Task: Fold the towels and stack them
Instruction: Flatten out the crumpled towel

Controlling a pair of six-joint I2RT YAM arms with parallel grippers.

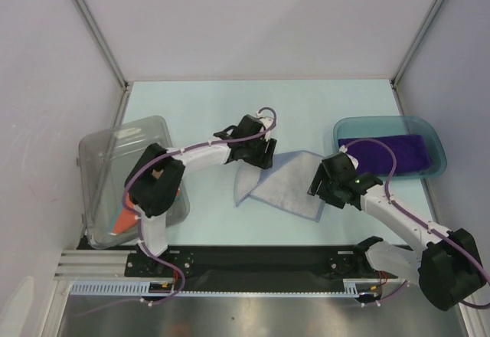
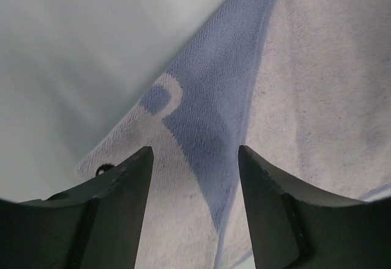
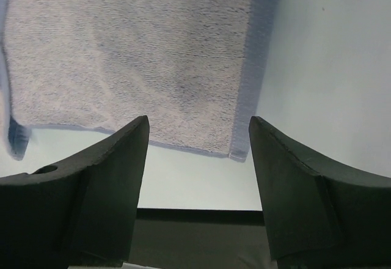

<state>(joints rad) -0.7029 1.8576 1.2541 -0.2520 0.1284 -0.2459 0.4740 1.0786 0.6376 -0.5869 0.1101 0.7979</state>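
**Claws spread over the light blue towel**

Top external view: a light blue, soft rectangular towel (image 1: 285, 181) lies on the pale table (image 1: 306, 107) between the two arms. It is not flat; a pointed flap sticks out on its left side. The left claw (image 1: 260, 159) hangs over the towel's far left corner, and the right claw (image 1: 328, 190) sits at its right edge. A purple folded towel (image 1: 383, 153) rests inside the teal translucent tray (image 1: 389, 125) at the right of the table, well apart from the blue one. At the left stands a clear plastic bin (image 1: 126, 149), tilted, with an orange-brown towel (image 1: 122, 218) showing in its near end behind the left arm.

Left wrist view: the two dark fingers (image 2: 116, 202) of the left claw stand spread, with nothing pinched between them. Under and beyond them lies the light blue towel, a darker blue band with a white ring printed on it running beside a paler part. Its edge runs diagonally against the bare table on the left.

Right wrist view: the right claw's dark fingers (image 3: 305, 183) are likewise spread and hold nothing. The towel's pale woven face fills the upper left, and its near hem lies just beyond the fingertips. Bare table shows to the right, and a black rail (image 3: 195, 220) crosses below.
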